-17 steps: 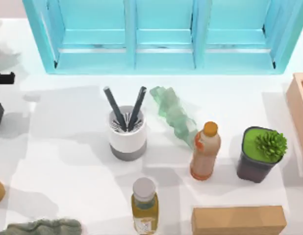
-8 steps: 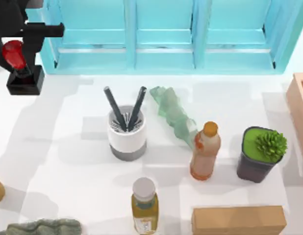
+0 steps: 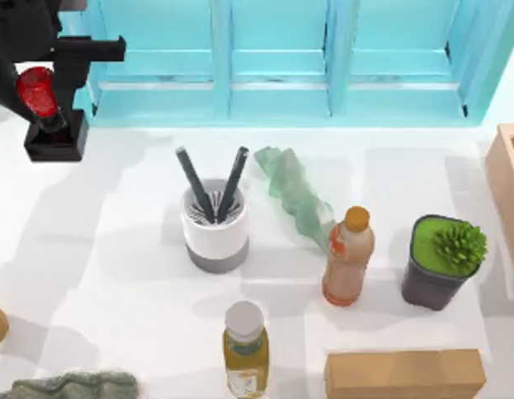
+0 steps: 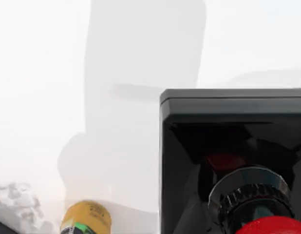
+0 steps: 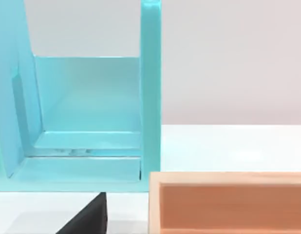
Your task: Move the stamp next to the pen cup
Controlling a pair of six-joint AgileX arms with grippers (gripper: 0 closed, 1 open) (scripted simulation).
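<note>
The stamp [image 3: 54, 133], with a glossy red knob and a black square base, hangs at the table's back left in front of the shelf's left end. My left gripper [image 3: 38, 91] is shut on its red knob, its black body above and left of it. The left wrist view looks down the stamp's [image 4: 228, 141] base to the white table. The pen cup [image 3: 215, 226], white with a grey bottom band and two black pens, stands right of the stamp and nearer the front, well apart from it.
A turquoise shelf [image 3: 274, 91] lines the back. An orange-capped bottle [image 3: 348, 258], a potted plant [image 3: 442, 259], a silver-capped bottle [image 3: 244, 345], a cardboard box [image 3: 405, 373], a wooden crate [image 3: 506, 187], green wrap [image 3: 297, 195] and a grey cloth [image 3: 66, 386] surround the middle.
My left gripper came in from the left edge carrying the stamp. Over the last half second it shifted a little right.
</note>
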